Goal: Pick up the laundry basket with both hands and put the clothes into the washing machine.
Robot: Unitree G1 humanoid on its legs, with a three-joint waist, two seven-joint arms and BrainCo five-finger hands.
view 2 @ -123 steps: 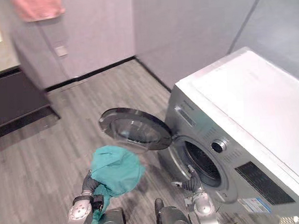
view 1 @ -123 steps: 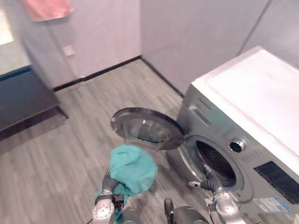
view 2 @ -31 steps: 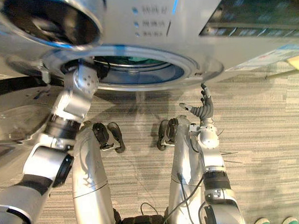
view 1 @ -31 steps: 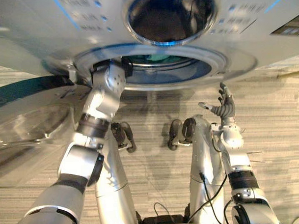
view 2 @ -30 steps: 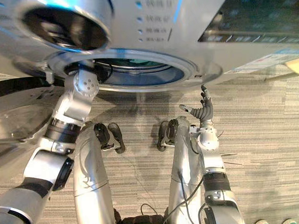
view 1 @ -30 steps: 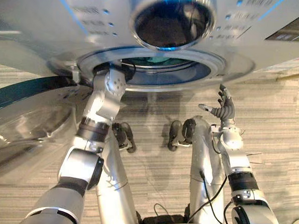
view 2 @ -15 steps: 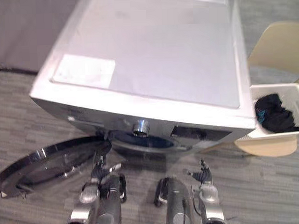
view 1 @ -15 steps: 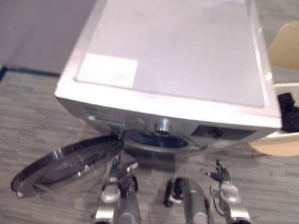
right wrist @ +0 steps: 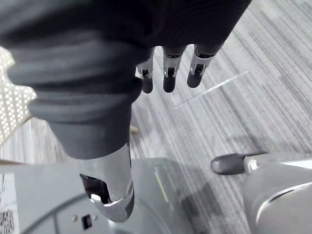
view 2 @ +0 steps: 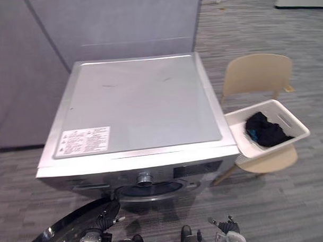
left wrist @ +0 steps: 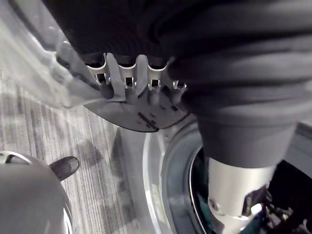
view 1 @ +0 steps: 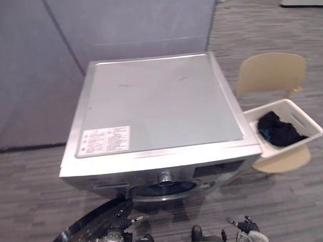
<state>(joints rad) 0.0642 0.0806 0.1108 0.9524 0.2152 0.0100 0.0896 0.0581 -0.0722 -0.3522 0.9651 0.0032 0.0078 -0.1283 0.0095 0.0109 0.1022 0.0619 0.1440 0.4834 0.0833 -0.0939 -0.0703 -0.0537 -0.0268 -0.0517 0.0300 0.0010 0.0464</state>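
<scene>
A white laundry basket (view 1: pixel 304 117) sits on a beige chair (view 1: pixel 270 72) to the right of the silver washing machine (view 1: pixel 155 105), and dark clothes (view 1: pixel 278 132) lie in it. The machine's round door (view 1: pixel 83 235) hangs open at the lower left. Just in front of the drum opening (view 1: pixel 164 189), by the door, is my left hand (view 1: pixel 124 222), open. Its straight fingers (left wrist: pixel 127 84) lie near the door's edge. A bit of teal cloth (left wrist: pixel 243 228) shows inside the drum. My right hand (view 1: pixel 244 224) hovers open over the floor, right of the opening, fingers (right wrist: pixel 168 73) straight and holding nothing.
A grey partition wall (view 1: pixel 126 21) stands behind the machine. Grey striped floor (view 1: pixel 291 201) lies in front of the machine and around the chair.
The whole picture has shifted as the camera rose, now taking in the machine's top and the basket. My left hand, closed on the teal cloth earlier, is now open by the door.
</scene>
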